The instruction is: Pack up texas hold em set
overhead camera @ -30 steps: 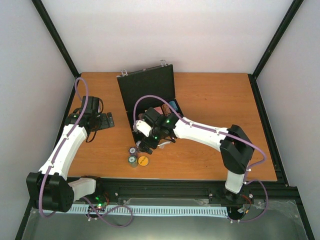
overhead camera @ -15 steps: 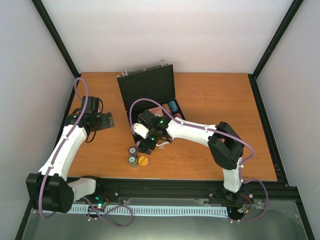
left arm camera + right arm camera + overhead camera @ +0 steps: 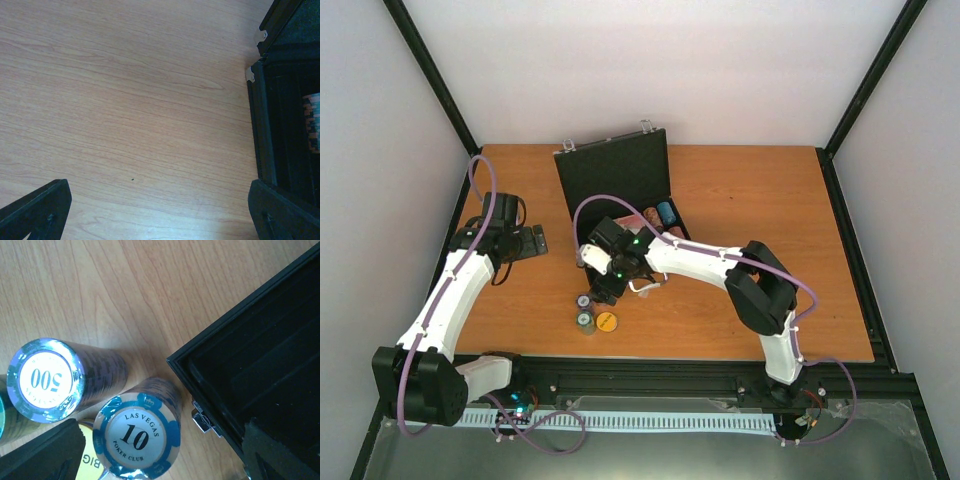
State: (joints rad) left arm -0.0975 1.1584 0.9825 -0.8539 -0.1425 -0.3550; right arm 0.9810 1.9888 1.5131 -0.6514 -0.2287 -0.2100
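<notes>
Right wrist: chip stack [image 3: 136,437] beside case [image 3: 260,355]

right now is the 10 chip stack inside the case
No, the 10 chip stack stands on the table beside the case, just outside its corner.

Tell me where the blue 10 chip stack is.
Right wrist view, lower centre: the blue 10 stack stands on the table between the purple 500 stack and the black case.

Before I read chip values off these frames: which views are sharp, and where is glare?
Right wrist: sharp, the 10 chip stack and 500 chip stack read clearly, case interior nearly black. Left wrist: softer, pale glare on the table. Top external: evenly lit, chip faces too small to read.
</notes>
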